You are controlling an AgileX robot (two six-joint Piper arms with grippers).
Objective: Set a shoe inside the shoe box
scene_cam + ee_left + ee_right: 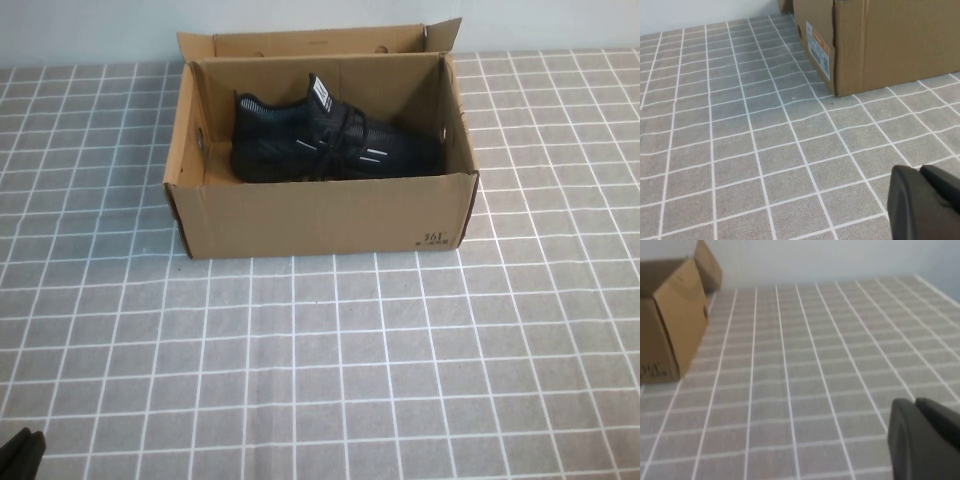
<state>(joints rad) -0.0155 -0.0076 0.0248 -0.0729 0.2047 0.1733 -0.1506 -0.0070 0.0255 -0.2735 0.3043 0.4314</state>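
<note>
The black knit sneaker (pixel 325 140) lies on its sole inside the brown shoe box (pixel 310 215), toe toward the right wall. The box stands open at the far middle of the table, its "361" mark on the front right corner. The box's corner shows in the left wrist view (pixel 880 40) and its end in the right wrist view (pixel 670 320). My left gripper (pixel 920 172) is shut and empty, low over the table near the front left edge (pixel 22 452). My right gripper (pixel 915 402) is shut and empty, over the table right of the box; it does not show in the high view.
A grey cloth with a white grid (pixel 330 360) covers the table. The box's rear flap (pixel 320 42) stands up against the pale wall. A printed label (pixel 818 49) is on the box's left end.
</note>
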